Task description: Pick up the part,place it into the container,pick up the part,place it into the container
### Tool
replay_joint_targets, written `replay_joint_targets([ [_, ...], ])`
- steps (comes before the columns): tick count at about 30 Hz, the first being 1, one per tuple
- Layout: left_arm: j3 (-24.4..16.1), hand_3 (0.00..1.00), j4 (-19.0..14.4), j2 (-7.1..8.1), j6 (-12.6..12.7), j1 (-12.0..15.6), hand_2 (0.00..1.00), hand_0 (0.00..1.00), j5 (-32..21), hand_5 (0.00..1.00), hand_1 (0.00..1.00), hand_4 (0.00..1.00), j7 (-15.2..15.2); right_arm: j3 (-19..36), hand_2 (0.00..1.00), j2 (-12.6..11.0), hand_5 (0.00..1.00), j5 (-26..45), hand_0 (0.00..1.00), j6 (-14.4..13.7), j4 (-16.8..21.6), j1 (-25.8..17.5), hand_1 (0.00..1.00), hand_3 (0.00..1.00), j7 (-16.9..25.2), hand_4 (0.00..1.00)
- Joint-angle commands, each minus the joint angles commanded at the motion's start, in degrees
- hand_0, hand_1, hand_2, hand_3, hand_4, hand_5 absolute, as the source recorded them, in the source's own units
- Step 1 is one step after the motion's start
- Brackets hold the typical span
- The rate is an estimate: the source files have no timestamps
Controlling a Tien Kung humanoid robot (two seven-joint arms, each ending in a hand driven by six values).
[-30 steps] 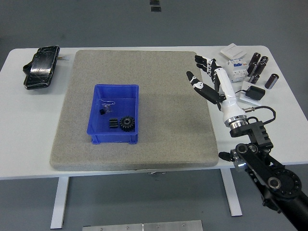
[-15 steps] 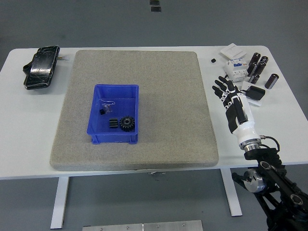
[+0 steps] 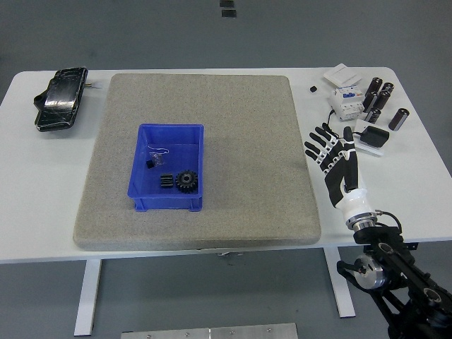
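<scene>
**A:** Since the gear (image 3: 186, 181) and the two smaller parts (image 3: 157, 163) already lie in the blue container (image 3: 169, 167), on the grey mat (image 3: 233, 127) toward the table's (image 3: 28, 212) left side, what is left to do well?

**B:** By my reading, only clearing out. The right robot hand (image 3: 330, 152) hangs over the table's right side, just beside the mat, fingers (image 3: 316, 145) spread and holding nothing. It should retreat without brushing the black cylinders (image 3: 378, 99) and white boxes (image 3: 346, 95) near the far right corner.

**A:** What differs from a second ago?

**B:** The hand has drawn back toward the near edge and turned partway; the container's contents haven't shifted.
</scene>
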Motion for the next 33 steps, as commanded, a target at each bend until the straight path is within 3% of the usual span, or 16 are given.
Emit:
replay_joint_targets([
  [10, 0.19, 0.619, 0.0, -0.76, 0.04, 0.26, 0.613, 0.667, -0.45, 0.602, 0.645, 0.688, -0.02, 1.71, 0.849, -1.09, 0.998, 0.11, 0.847, 0.4, 0.83, 0.21, 0.783, 0.825, -0.45, 0.998],
  [33, -0.38, 0.616, 0.0, -0.69, 0.02, -0.96, 0.613, 0.667, -0.08, 0.57, 0.644, 0.685, -0.6, 5.77, 0.849, -1.6, 0.998, -1.17, 0.846, 0.66, 4.31, -0.45, 0.775, 0.827, -0.6, 0.998],
])
